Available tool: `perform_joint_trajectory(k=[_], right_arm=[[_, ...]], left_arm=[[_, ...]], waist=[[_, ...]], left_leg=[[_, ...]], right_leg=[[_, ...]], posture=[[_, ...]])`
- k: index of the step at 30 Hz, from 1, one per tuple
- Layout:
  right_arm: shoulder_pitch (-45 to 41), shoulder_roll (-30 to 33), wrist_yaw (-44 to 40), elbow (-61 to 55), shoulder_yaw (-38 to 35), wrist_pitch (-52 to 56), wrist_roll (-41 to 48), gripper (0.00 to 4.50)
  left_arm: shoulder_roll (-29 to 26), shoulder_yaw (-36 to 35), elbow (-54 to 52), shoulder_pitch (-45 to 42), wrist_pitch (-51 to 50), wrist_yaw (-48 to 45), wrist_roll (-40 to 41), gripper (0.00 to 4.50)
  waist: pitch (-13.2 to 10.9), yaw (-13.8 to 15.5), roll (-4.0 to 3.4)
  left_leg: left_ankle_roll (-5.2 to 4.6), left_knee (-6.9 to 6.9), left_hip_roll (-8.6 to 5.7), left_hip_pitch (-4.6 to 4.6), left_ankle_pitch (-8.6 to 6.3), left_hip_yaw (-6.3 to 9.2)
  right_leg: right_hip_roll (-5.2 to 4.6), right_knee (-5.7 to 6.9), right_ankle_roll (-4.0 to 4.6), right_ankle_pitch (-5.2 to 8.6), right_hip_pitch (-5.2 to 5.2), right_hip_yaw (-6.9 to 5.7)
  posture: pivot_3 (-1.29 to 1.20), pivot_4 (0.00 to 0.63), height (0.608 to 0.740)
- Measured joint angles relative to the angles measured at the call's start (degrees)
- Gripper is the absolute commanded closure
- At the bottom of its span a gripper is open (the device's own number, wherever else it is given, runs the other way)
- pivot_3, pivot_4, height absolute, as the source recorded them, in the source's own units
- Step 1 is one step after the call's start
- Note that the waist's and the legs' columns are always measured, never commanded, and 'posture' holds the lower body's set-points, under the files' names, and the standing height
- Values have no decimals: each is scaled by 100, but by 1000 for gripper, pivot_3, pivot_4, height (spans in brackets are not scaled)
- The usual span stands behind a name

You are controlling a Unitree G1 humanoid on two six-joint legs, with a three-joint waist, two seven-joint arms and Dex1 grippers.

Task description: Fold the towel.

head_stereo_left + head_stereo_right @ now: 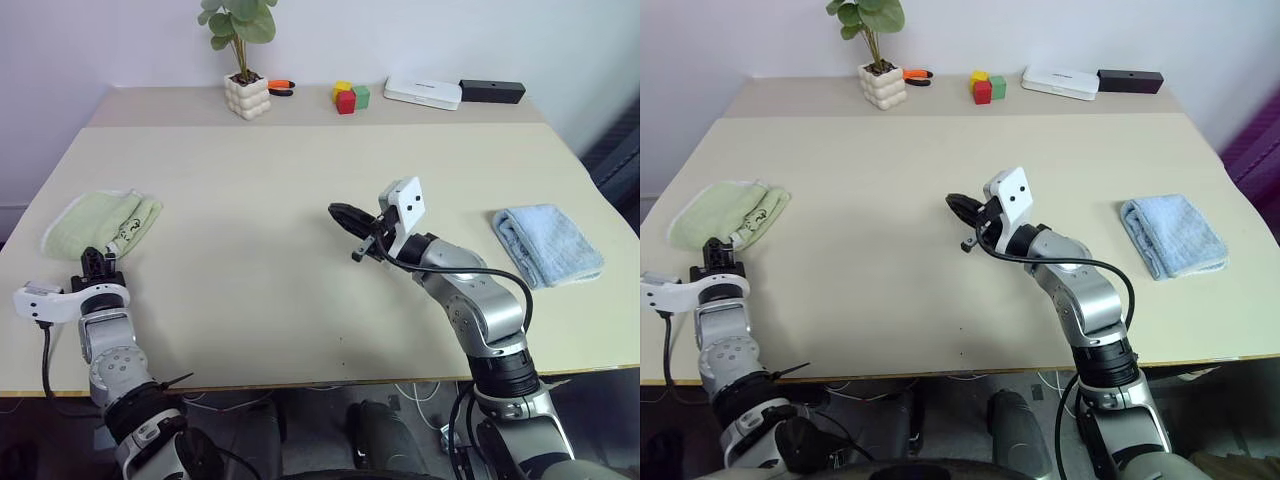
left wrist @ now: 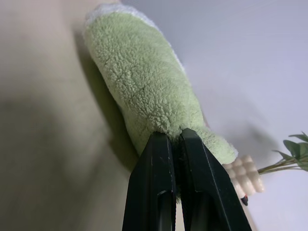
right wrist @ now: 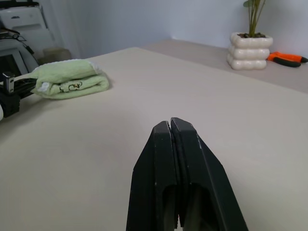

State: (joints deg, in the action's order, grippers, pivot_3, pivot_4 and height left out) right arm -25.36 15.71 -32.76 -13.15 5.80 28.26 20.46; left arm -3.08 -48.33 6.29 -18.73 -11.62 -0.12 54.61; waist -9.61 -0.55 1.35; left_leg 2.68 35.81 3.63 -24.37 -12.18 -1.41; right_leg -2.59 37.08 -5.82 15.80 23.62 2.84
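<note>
— Beige table runs under both our arms, with a white wall behind it and a second, narrower table pushed against its far edge.

— Where do we have the towel?

— Folded into a thick bundle at the left side of the table, near the left edge. Our left hand sits just at its near end, fingers pressed together. From the head we cannot tell whether they touch the cloth; the left wrist view shows the fingertips right against the green pile, with cloth pinched between them.

— And the right hand?

— Raised over the middle of the table, fingers shut on nothing, pointing toward the left. Its wrist view gives us the towel's folded side with the small dark embroidered mark, which the left wrist view hides.

— What else do we see from the head?

— A light blue folded towel at the right side; along the far table a potted plant, an orange-handled tool, coloured blocks, a white box and a black box.
</note>
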Motion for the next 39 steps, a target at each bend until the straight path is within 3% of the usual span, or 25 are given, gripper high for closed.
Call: perform_joint_trajectory(k=[15,18,25,31,39], right_arm=[[0,-54,41,2,13,-5,-11,4500],[0,-54,40,2,13,-5,-11,4500],[0,-56,37,2,15,-35,-13,4500],[0,-84,24,27,15,-58,-10,4500],[-3,-104,17,103,19,-81,-12,4500]], left_arm=[[278,668,-673,376,-715,270,380,4484],[319,687,-725,465,-812,271,565,3473],[370,842,-926,554,-1000,243,864,27],[367,1172,-1318,906,-1973,433,1793,27],[68,1818,-1058,813,-2822,146,2120,27]], waist=[[2,136,-3],[2,133,-4],[2,129,-4],[3,148,-6],[6,118,-10]], left_leg=[[0,28,-8,-1,0,4],[0,28,-8,-1,0,4],[0,27,-7,0,0,6],[0,32,-15,-2,0,12],[0,20,-19,-3,-1,17]], right_leg=[[-9,-12,22,12,-20,0],[-9,-12,22,12,-20,0],[-8,-12,23,12,-20,0],[-13,-21,23,12,-30,0],[-11,-57,28,10,-43,2]], posture=[[0,150,740],[0,150,740],[0,150,740],[0,150,740],[0,150,740]])
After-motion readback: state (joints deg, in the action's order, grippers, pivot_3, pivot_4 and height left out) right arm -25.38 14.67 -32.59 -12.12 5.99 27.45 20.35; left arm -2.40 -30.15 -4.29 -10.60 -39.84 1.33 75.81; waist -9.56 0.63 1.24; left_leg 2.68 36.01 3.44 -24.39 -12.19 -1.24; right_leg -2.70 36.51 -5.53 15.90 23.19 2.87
